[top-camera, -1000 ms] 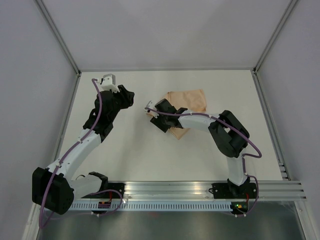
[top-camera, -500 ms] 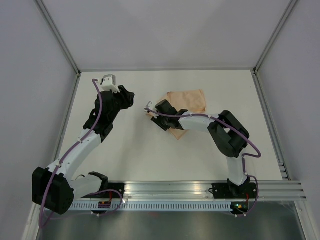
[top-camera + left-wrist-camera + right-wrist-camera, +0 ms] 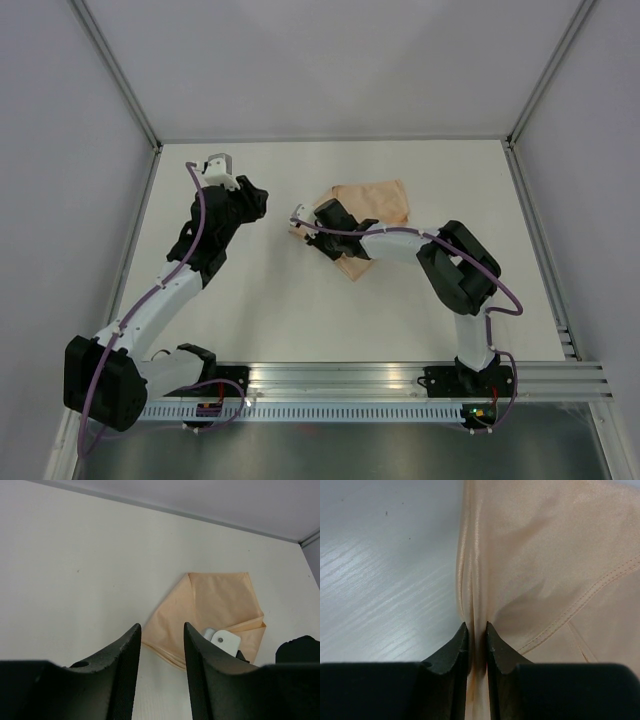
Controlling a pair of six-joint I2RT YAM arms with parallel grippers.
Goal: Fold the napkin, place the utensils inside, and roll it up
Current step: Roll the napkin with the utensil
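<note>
Pinching a raised ridge of thin peach-orange cloth napkin (image 3: 545, 555): right gripper (image 3: 476, 627), clamped. Napkin lies part-folded, spreading right of that gripper. Left gripper (image 3: 161, 630) spread, empty, well left of it. Light, limp, likely slippy; grab edges/corners.

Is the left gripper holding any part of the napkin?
No: the left gripper is open and empty; the napkin lies apart, beyond it.

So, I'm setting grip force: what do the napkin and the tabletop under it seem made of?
The napkin: looks like thin woven cloth, peach-orange with a slight sheen. It pleats softly in the right pincer and shows a stitched hem. The tabletop: hard white board, probably laminate, with faint streaked grain and soft glare.
</note>
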